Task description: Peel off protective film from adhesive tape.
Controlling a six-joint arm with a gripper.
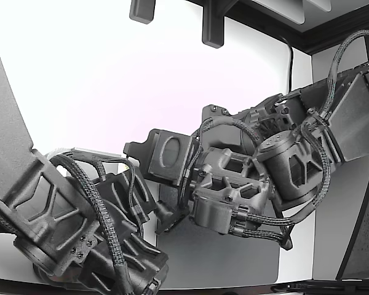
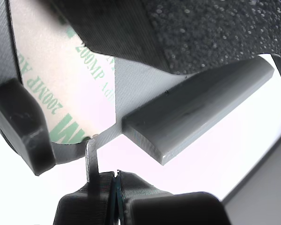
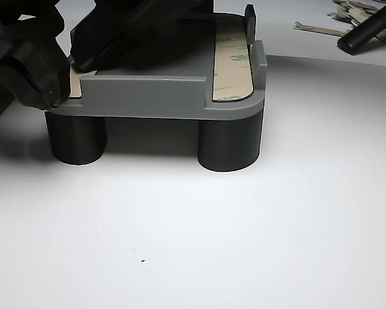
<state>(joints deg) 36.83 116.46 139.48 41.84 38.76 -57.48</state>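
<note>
A: Though the exterior view shows only two dark arms [image 1: 234, 184] crowded over a grey mat [image 1: 234, 258], tape hidden?

B: Yes. Wrist view: gripper [image 2: 103, 180] closed, a thin pick on one finger at the edge of the printed liner [image 2: 65, 89].

A: Handling?

B: Flimsy, papery; take the corner. Other view: a second taped strip [image 3: 231, 64] on the grey fixture [image 3: 148, 96].

In the wrist view the end effector [image 2: 116, 187] is cut off by the frame edge, and the film [image 2: 61, 89] is partly hidden by dark parts. In the other view, scraps [image 3: 347, 16] on the desk [image 3: 244, 232] run off-frame.
</note>
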